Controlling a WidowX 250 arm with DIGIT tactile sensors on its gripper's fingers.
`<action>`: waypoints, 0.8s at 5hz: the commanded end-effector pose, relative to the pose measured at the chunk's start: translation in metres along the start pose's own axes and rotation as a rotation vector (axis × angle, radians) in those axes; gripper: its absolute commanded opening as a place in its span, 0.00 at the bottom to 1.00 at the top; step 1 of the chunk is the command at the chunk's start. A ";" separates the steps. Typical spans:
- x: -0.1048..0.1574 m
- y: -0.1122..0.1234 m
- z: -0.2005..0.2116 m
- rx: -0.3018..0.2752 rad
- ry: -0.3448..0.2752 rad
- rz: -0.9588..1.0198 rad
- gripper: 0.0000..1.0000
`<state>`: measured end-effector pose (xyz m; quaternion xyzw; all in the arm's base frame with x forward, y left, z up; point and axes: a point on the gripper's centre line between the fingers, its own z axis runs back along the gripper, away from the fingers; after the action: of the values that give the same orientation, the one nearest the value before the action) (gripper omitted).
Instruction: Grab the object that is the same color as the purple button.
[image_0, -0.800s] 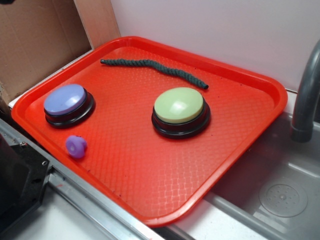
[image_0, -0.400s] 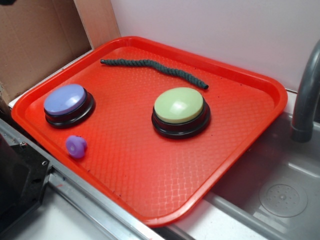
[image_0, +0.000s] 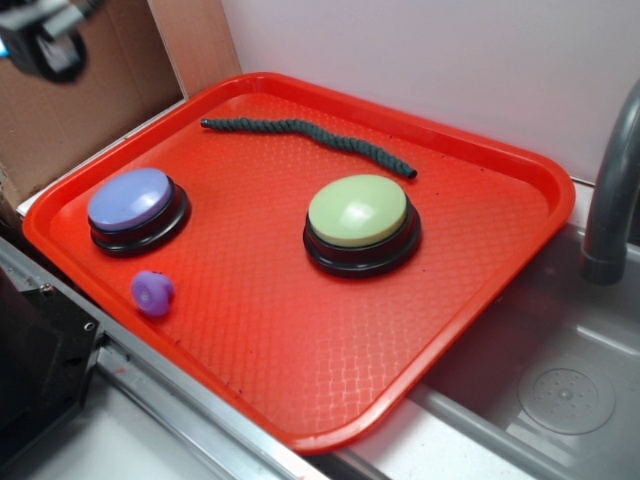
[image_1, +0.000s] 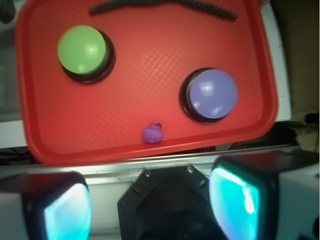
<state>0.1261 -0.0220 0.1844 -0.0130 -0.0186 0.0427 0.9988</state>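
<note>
The small purple knob-like object (image_0: 153, 292) (image_1: 152, 133) lies on the red tray (image_0: 330, 370) near its front left rim. Just behind it stands the purple button (image_0: 132, 203) (image_1: 211, 94) on a black base. My gripper (image_0: 45, 40) hangs high above the tray's left side, blurred in the exterior view. In the wrist view my gripper (image_1: 150, 205) is open, its two teal pads (image_1: 235, 200) wide apart with nothing between them, well above and short of the object.
A green dome button (image_0: 360, 218) (image_1: 84, 50) sits mid-tray. A dark rope (image_0: 305, 135) (image_1: 160, 7) lies along the far side. A grey faucet (image_0: 612, 190) and sink basin stand to the right; cardboard (image_0: 70, 110) at the left; the black robot base (image_1: 165, 205) below.
My gripper has come into the exterior view at the top left corner; earlier only a sliver of it showed. Everything on the tray stays in place.
</note>
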 end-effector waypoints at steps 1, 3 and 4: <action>0.004 -0.004 -0.076 0.016 0.036 -0.045 1.00; -0.002 0.008 -0.145 0.151 0.130 -0.042 1.00; -0.004 0.013 -0.162 0.201 0.148 -0.032 1.00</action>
<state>0.1274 -0.0159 0.0178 0.0874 0.0713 0.0305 0.9932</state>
